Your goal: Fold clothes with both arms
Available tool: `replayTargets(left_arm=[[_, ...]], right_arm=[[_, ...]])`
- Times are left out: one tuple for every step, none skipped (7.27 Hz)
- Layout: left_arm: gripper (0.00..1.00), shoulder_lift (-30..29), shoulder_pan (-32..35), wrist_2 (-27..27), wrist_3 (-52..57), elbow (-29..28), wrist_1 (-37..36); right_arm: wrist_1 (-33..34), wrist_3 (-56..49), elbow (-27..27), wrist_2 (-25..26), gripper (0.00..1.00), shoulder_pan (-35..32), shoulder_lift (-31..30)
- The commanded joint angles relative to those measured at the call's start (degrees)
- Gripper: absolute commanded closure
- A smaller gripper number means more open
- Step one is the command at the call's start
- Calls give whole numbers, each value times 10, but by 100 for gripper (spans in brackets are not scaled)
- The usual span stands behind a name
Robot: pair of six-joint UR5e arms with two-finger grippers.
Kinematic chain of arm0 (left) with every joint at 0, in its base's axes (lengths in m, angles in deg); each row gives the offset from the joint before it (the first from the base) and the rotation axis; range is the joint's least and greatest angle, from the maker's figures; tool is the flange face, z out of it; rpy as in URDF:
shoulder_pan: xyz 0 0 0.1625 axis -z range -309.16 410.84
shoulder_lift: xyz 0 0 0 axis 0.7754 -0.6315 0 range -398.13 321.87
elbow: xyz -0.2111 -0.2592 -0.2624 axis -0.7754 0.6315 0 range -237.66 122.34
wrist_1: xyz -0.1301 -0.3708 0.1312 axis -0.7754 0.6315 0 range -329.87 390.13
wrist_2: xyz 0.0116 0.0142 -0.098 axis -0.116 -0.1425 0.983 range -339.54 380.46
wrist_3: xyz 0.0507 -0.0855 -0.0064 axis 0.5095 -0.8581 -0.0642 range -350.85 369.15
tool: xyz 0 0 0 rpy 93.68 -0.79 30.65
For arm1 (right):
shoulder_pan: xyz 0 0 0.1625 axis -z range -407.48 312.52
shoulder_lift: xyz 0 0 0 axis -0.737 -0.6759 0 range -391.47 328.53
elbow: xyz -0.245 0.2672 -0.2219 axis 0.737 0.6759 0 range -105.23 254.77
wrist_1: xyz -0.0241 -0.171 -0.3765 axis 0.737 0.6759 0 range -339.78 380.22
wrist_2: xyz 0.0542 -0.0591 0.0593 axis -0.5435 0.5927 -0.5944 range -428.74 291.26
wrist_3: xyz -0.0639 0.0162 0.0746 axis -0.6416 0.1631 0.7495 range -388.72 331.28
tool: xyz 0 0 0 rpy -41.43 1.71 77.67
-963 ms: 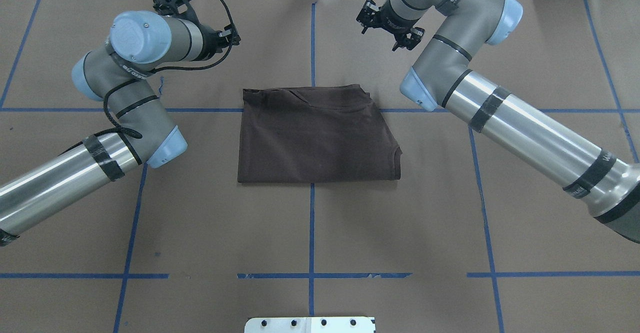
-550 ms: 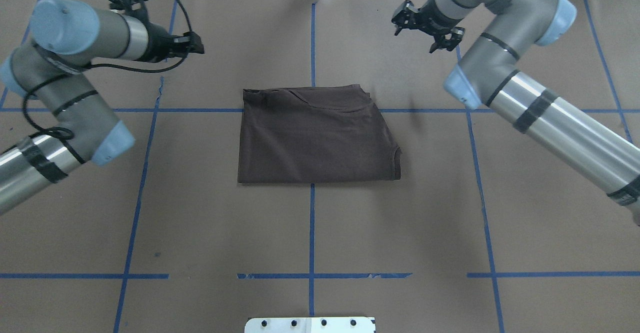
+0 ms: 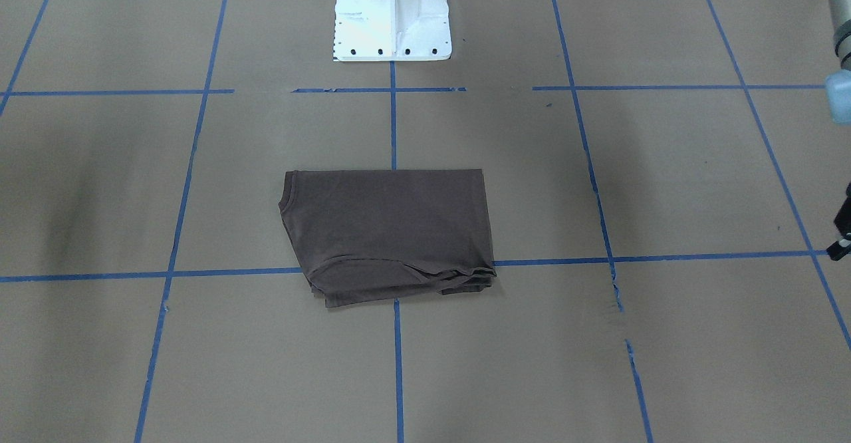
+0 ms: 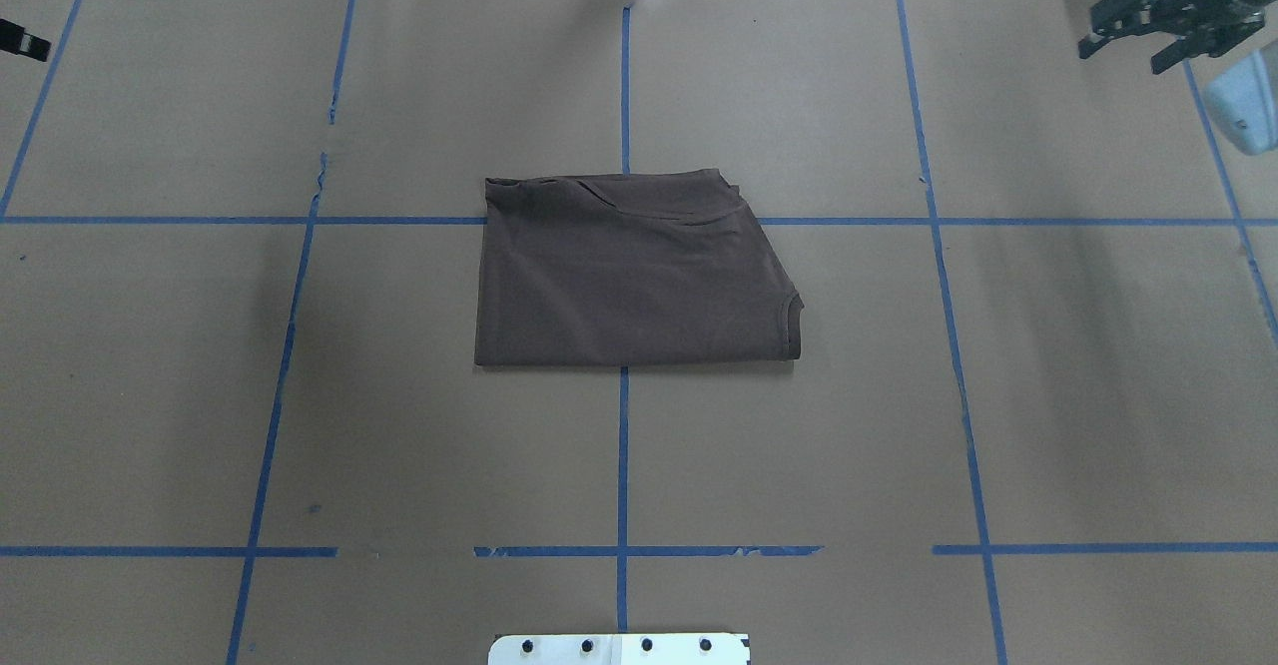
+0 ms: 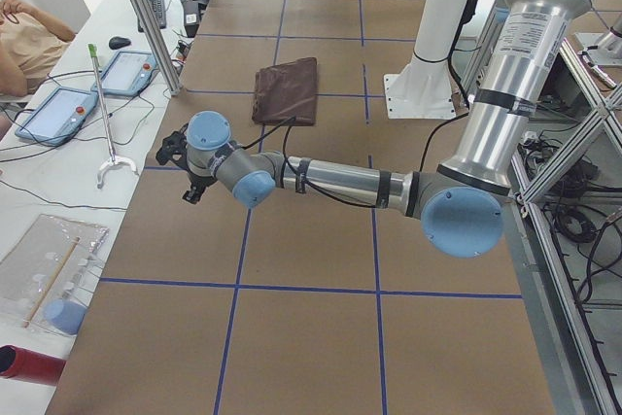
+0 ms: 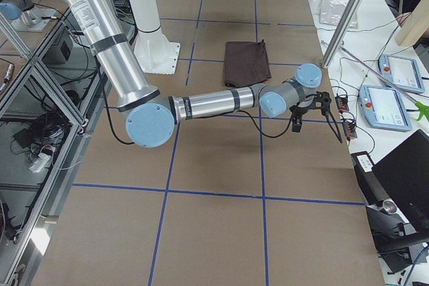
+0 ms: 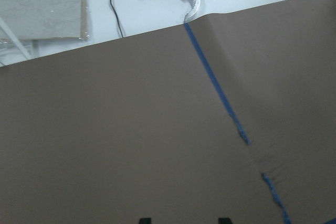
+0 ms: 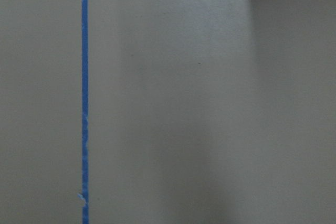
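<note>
The folded T-shirt (image 4: 629, 271) lies flat at the centre of the desk (image 4: 1048, 395), well apart from both arms. The overhead view catches the right end effector (image 4: 1133, 36) at the far right corner, fingers spread and empty. Its own wrist camera shows only bare desk and a blue tape line (image 8: 84, 103). The left view shows the left end effector (image 7: 184, 220) clearly, tips apart with nothing between.

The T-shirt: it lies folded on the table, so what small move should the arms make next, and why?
Probably park both arms. The T-shirt lies flat in a compact folded rectangle, and the left gripper and right gripper are open, empty and far from it.
</note>
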Motion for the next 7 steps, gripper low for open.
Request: replayTargets(left_arm=[[46,5,43,14,110,7,-153],[42,29,49,14,128,40,-187],[38,72,50,14,129,108,-242],[36,84,51,14,129,150,-291],[36,108,51,11,129,154,-295],[34,124,55,14,134,168,-294],[34,181,49,18,134,196,-276]], right_arm=[[150,-183,-44,11,0,-58,-19],[175,-186,-64,12,0,-61,-21],[190,-186,-85,14,0,-59,-32],[191,-186,-101,26,0,-56,-58],[191,-187,-128,29,0,-54,-93],[191,-187,-155,35,0,-52,-122],[191,-186,-164,43,0,-50,-140]])
